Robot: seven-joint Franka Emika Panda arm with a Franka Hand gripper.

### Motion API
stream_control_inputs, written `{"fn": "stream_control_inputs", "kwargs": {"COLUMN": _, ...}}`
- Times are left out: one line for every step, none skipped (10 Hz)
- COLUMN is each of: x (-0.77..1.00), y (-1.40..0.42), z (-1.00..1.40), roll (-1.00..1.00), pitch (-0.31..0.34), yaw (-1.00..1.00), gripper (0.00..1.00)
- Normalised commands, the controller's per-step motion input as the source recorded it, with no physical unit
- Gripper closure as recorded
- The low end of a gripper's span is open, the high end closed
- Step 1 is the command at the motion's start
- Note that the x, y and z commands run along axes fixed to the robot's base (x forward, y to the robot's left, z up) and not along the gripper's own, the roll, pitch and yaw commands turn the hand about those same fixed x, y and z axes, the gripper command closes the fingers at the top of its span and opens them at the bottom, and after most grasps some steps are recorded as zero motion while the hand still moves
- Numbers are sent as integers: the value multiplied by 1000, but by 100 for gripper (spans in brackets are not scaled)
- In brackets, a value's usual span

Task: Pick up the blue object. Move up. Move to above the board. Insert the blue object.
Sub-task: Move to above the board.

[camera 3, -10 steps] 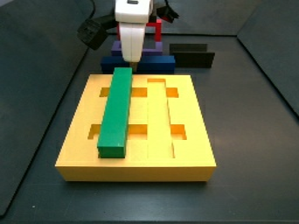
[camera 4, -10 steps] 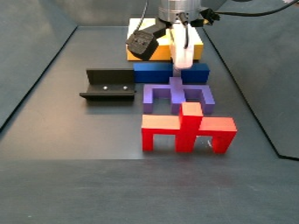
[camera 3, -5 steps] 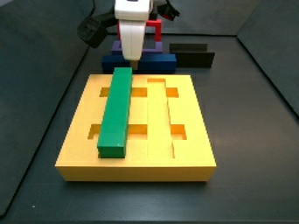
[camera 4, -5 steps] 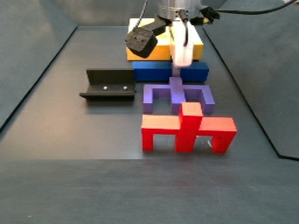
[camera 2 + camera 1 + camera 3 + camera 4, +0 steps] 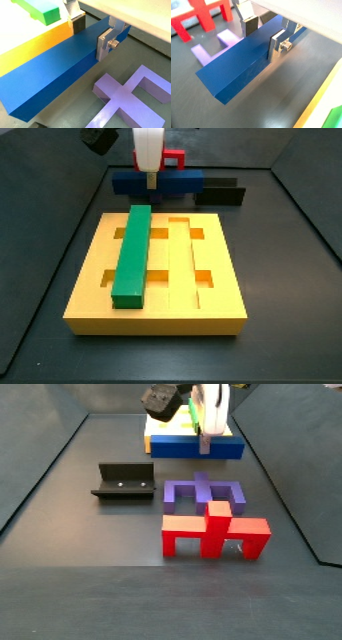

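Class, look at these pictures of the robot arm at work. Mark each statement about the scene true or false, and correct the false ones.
1. The gripper is shut on the blue object. True.
2. The blue object lies on the floor beside the fixture. False: it hangs in the gripper, clear of the floor.
3. The green bar lies in a groove of the board. True.
4. The blue object already sits in the board. False: it is held beyond the board's far end, not inserted.
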Motion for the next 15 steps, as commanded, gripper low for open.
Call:
{"fn": "stream_control_inputs", "kwargs": {"x": -5, "y": 4, "z": 1400, "roll": 1, "pitch": 11, "yaw": -5, "gripper": 100}}
{"fn": "stream_control_inputs", "kwargs": {"x": -38, "y": 5, "z": 1400, "roll": 3, "pitch": 36, "yaw": -6, "gripper": 100}}
{"fn": "stream_control_inputs", "kwargs": {"x": -24, "y": 7, "z": 1400, "roll": 6, "pitch": 24, "yaw": -5, "gripper": 100}}
{"fn": "stream_control_inputs", "kwargs": {"x": 15, "y": 8, "z": 1400, "roll": 8, "pitch": 48, "yaw": -3, "gripper": 100}}
{"fn": "stream_control_inputs", "kwargs": {"x": 14, "y": 8, "z": 1400, "roll": 6, "pitch": 77, "yaw": -1, "gripper": 100}}
{"fn": "stream_control_inputs", "kwargs": {"x": -2, "y": 9, "z": 1400, "roll": 7, "pitch": 71, "yaw": -3, "gripper": 100}}
{"fn": "stream_control_inputs", "kwargs": {"x": 16, "y": 2, "z": 462, "roll": 5, "pitch": 63, "yaw": -3, "gripper": 100}}
{"fn": "stream_control_inputs", "kwargs": {"x": 272, "y": -1400, "z": 292, "roll": 11, "pitch": 21, "yaw": 1000, "gripper": 100}}
{"fn": "stream_control_inputs", "kwargs": {"x": 277, "y": -1400, "z": 267, "roll": 17, "pitch": 21, "yaw": 1000, "gripper": 100}}
{"fn": "stream_control_inputs", "kwargs": {"x": 289, "y": -1400, "z": 264, "roll": 21, "pitch": 30, "yaw": 1000, "gripper": 100}}
{"fn": "stream_control_inputs", "kwargs": {"x": 341, "y": -1400, "z": 273, "roll": 13, "pitch": 43, "yaw": 1000, "gripper": 100}}
{"fn": "stream_control_inputs", "kwargs": {"x": 350, "y": -1400, "z": 277, "roll": 20, "pitch": 51, "yaw": 1000, "gripper": 100}}
{"fn": "stream_control_inputs", "kwargs": {"x": 269, "y": -957, "z": 201, "roll": 29, "pitch": 64, "yaw": 1000, "gripper": 100}}
{"fn": "stream_control_inputs", "kwargs": {"x": 228, "y": -680, "z": 151, "roll": 28, "pitch": 68, "yaw": 1000, "gripper": 100}}
{"fn": "stream_control_inputs", "kwargs": {"x": 135, "y": -343, "z": 84, "roll": 30, "pitch": 73, "yaw": 1000, "gripper": 100}}
